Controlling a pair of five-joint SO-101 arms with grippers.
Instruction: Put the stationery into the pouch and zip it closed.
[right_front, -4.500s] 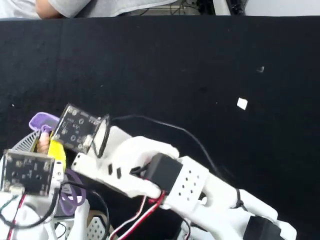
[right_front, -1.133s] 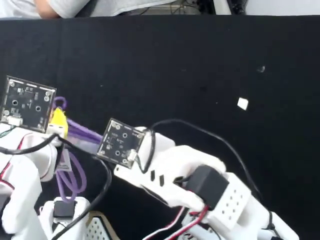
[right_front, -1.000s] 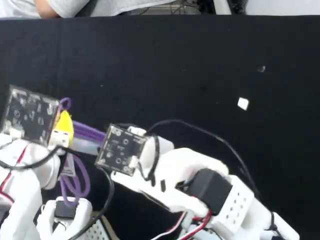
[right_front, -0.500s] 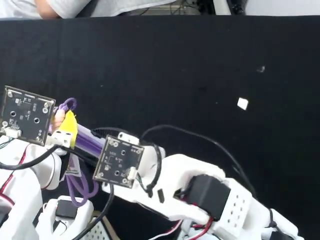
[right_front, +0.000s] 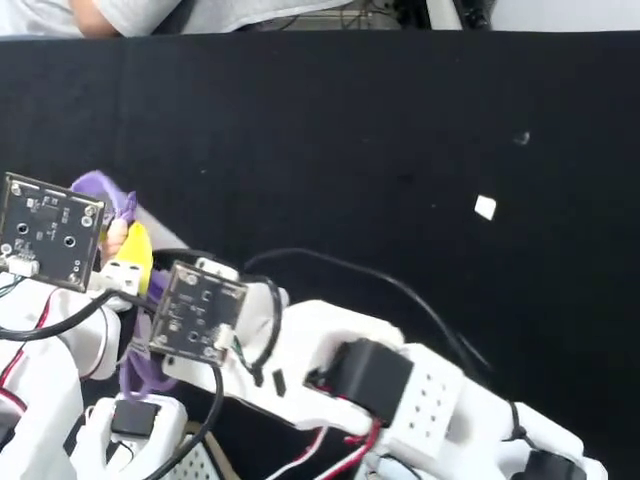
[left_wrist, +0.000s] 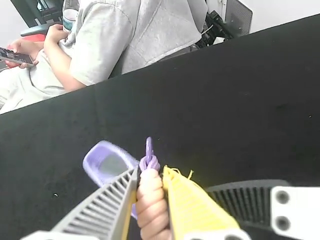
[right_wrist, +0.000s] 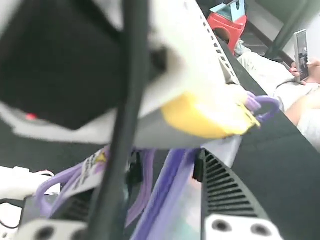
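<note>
In the left wrist view my left gripper (left_wrist: 150, 172) is shut on a pinkish ridged pull (left_wrist: 151, 200) that has a purple loop on top. This pull sits between a grey finger (left_wrist: 107, 200) and a yellow one (left_wrist: 192, 202). A purple tab of the pouch (left_wrist: 102, 162) lies just past them. From above, the left gripper (right_front: 125, 245) is at the table's left edge, with the purple pouch (right_front: 142, 372) running under the right arm's wrist board (right_front: 195, 310). My right gripper (right_wrist: 170, 200) has the pouch (right_wrist: 167, 185) between its part-open jaws, right beside the left arm's yellow finger (right_wrist: 210, 115).
A small white piece (right_front: 484, 207) lies alone on the black table (right_front: 350, 130) at the right, with a tiny speck (right_front: 520, 138) farther back. The right arm's white body (right_front: 400, 390) crosses the front of the table. A seated person is beyond the far edge.
The right arm's wrist has shifted only slightly, still at the pouch. The left gripper has stayed near the left edge with the pull; the purple end has shifted slightly up-left.
</note>
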